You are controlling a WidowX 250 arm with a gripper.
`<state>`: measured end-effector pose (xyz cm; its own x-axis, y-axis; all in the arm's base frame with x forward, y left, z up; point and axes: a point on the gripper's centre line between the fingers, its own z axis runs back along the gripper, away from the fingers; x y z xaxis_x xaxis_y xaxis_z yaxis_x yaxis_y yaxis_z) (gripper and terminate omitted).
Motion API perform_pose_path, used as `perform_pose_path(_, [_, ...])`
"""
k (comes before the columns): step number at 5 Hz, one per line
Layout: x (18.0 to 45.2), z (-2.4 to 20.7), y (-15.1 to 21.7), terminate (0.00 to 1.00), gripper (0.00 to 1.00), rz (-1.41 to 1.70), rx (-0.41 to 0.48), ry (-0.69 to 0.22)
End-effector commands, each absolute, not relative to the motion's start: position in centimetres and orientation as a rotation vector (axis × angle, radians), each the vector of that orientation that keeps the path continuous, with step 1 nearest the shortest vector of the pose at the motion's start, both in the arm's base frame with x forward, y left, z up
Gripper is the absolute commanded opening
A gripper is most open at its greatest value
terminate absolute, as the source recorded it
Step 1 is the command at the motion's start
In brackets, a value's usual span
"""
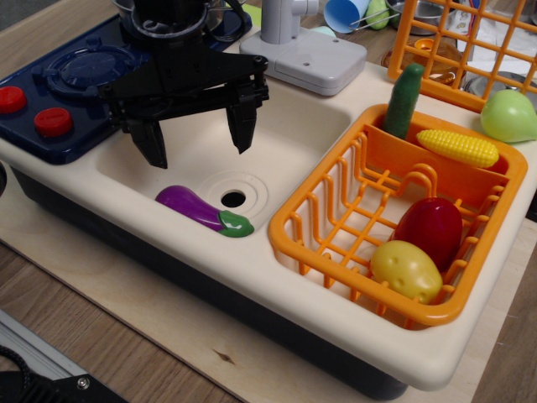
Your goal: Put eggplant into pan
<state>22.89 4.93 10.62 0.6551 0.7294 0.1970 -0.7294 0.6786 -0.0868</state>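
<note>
The purple eggplant (195, 206) with a green stem cap lies on the floor of the cream toy sink (294, 126), just left of the drain hole. Its stem points right. My black gripper (199, 144) hangs open above it, one finger to each side of it and both clear of it. It holds nothing. The silver pan (226, 17) stands at the top edge on the blue stove. It is mostly hidden behind my arm, and only parts of its shiny rim show.
An orange basket (336, 210) at the right of the sink holds a dark green cucumber (404, 99), corn (457, 147), a dark red vegetable (430, 231) and a yellow potato (405, 270). A grey faucet (294, 42) stands behind the sink. The blue stove (67, 80) has red knobs (52, 122).
</note>
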Motion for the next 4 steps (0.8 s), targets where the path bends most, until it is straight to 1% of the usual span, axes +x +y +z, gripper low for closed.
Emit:
perform_pose_path(1, [22.9, 10.6, 4.9, 0.00, 1.00, 0.827, 0.000, -0.223])
perform_pose_path(2, [22.8, 9.8, 5.0, 0.00, 1.00, 0.880, 0.020, -0.223])
perform_pose_path(3, [22.5, 8.8, 4.8, 0.00, 1.00, 0.919, 0.033, -0.245])
perform_pose_path(4, [22.1, 7.7, 5.0, 0.00, 1.00, 0.938, 0.014, -0.252])
